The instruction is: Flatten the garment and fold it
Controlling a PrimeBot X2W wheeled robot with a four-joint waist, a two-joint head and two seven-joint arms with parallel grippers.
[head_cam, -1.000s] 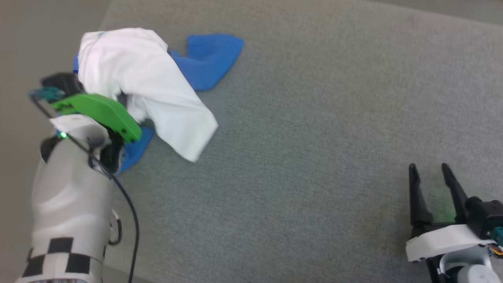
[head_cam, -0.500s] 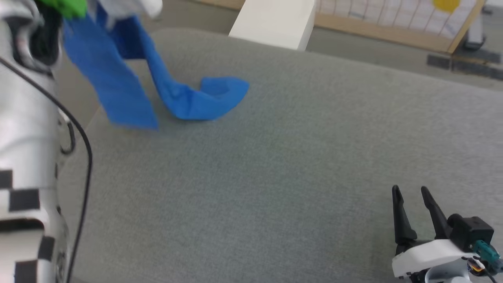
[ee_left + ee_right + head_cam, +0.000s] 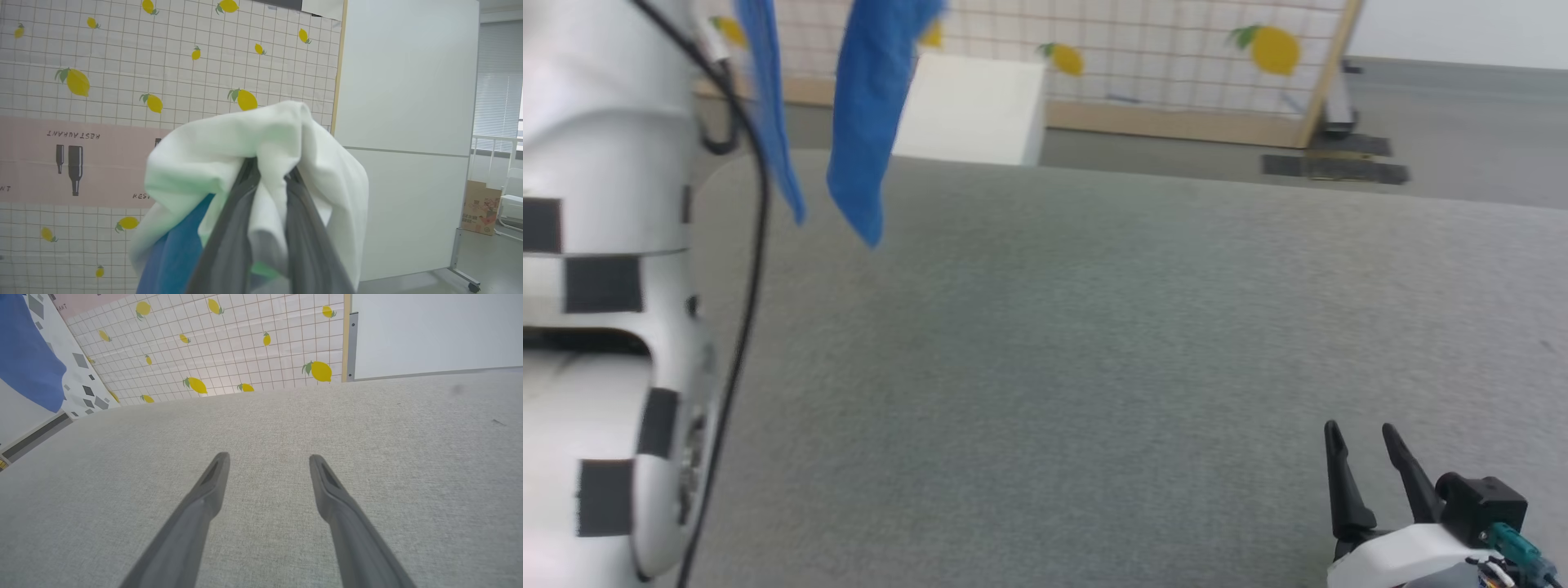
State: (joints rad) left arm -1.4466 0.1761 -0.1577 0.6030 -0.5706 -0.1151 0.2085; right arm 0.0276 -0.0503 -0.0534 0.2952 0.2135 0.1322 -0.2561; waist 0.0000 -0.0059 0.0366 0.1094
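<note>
Left wrist view, centre: the left gripper (image 3: 271, 168) is clamped on a white fold of the garment (image 3: 229, 139). Head view: its blue cloth hangs at upper left above the grey table (image 3: 1094, 343). The right gripper (image 3: 1361, 434), jaws apart, sits lower right. The white box (image 3: 970, 110) stands behind, contents hidden.

Work surface: grey woven covering (image 3: 1094, 343), far-left corner rounded.
Screen: stands beyond the far edge; white grid cloth printed with lemons (image 3: 1176, 57) in a pale wooden frame (image 3: 1327, 82); pink band with bottle drawings (image 3: 81, 163), lettering mirrored.
Partition: plain white panel (image 3: 408, 102) beside the screen.
Floor: grey (image 3: 1462, 106); dark strip (image 3: 1335, 169) by the frame's foot.
Box: white box (image 3: 972, 110) just past the far edge, toward the left.
Window: slatted blinds (image 3: 498, 81), daylight; cardboard carton (image 3: 478, 208) below.
</note>
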